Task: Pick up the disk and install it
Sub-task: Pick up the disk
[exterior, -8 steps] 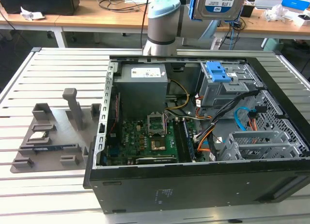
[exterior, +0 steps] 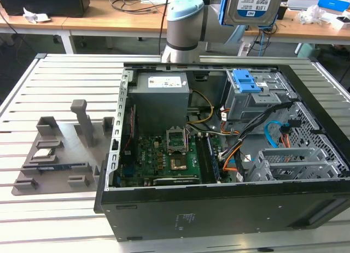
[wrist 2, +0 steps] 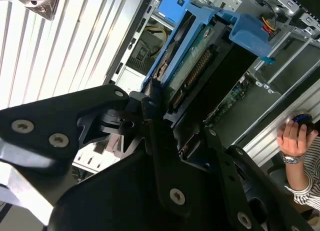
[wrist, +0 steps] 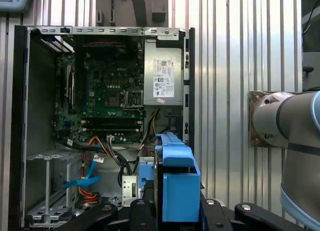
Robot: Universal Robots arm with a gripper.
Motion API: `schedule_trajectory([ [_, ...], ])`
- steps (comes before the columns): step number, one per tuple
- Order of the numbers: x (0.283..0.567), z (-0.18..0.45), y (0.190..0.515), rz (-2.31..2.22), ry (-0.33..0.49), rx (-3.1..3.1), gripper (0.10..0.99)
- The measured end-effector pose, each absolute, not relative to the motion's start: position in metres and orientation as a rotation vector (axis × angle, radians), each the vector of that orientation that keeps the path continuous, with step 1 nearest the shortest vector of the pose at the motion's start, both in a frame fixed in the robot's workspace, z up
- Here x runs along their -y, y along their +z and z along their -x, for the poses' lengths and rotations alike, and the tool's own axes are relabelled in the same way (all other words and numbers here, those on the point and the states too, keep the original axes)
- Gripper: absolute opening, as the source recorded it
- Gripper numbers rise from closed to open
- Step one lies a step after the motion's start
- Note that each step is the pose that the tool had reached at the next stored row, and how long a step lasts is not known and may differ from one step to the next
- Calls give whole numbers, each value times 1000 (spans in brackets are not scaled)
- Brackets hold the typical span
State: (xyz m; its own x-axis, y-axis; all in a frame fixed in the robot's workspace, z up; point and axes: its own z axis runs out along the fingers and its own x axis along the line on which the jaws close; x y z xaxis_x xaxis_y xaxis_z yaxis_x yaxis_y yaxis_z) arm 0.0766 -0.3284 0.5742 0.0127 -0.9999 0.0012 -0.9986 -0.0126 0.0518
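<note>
Disk [exterior: 250,6] carried high at the top of the exterior frame, toward the exterior view's right, label facing the camera, well above the open computer case [exterior: 219,220] and not yet inside it. Clamped by its blue carrier between the closed fingers of the gripper [wrist 2: 175,116], with the grip plain in both wrist views.

Risks, by judgement:
- Held only by an edge of the plastic carrier, so liable to tilt or slip on a quick descent.
- Likely to snag the loose cables [exterior: 273,135] strung across the case toward the exterior view's right, just beside the drive cage [exterior: 249,94] with its blue latch.
- Any skew against the cage walls could jam the carrier or send a corner into the motherboard [exterior: 164,154].
- Worth watching too: a person's hand [wrist 2: 295,138] near the case.

Differences between views:
- **Exterior view:** gives the height above the case, the label side, and the arm [exterior: 186,23] behind the case.
- **First wrist view:** looks down past the carrier's narrow edge onto the whole case interior, useful for judging alignment.
- **Second wrist view:** brings out the disk's green circuit-board underside, its connector row, the finger contact and the hand.
</note>
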Motion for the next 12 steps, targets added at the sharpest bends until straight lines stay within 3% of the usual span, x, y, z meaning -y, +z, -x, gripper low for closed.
schedule_trajectory([
  [12, 332, -78, 552, -2208, -55, 2181, 365],
])
